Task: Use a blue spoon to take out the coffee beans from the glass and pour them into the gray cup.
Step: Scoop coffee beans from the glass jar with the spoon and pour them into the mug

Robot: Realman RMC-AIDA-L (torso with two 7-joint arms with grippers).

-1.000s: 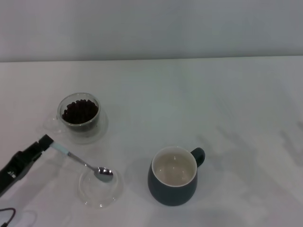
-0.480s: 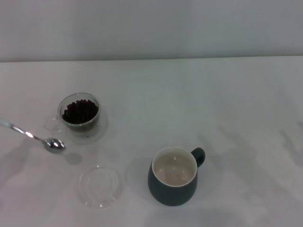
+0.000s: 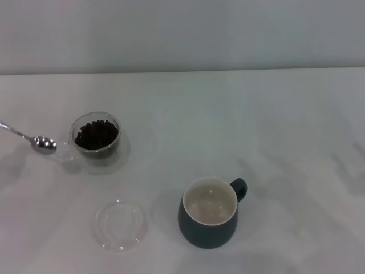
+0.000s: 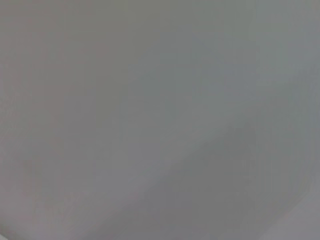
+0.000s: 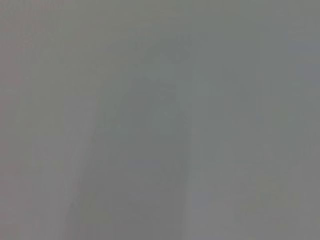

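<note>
The blue spoon [image 3: 43, 144] reaches in from the left edge of the head view. Only its shiny metal bowl and neck show; the pale blue handle is out of view. The bowl looks empty and hangs just left of the glass [image 3: 96, 149], at about rim height. The glass is clear and double-walled and holds a heap of dark coffee beans [image 3: 96, 135]. The gray cup [image 3: 209, 227] stands at the front middle, cream inside and empty, with its handle to the right. Neither gripper shows in any view. Both wrist views show only blank grey.
A flat clear round glass dish [image 3: 119, 225] lies empty in front of the glass and left of the gray cup. The white table [image 3: 274, 142] runs back to a pale wall.
The spoon has left the flat dish, swung out to the left, then risen toward the glass's left side. The left gripper, seen holding the handle a second ago, has left the view.
</note>
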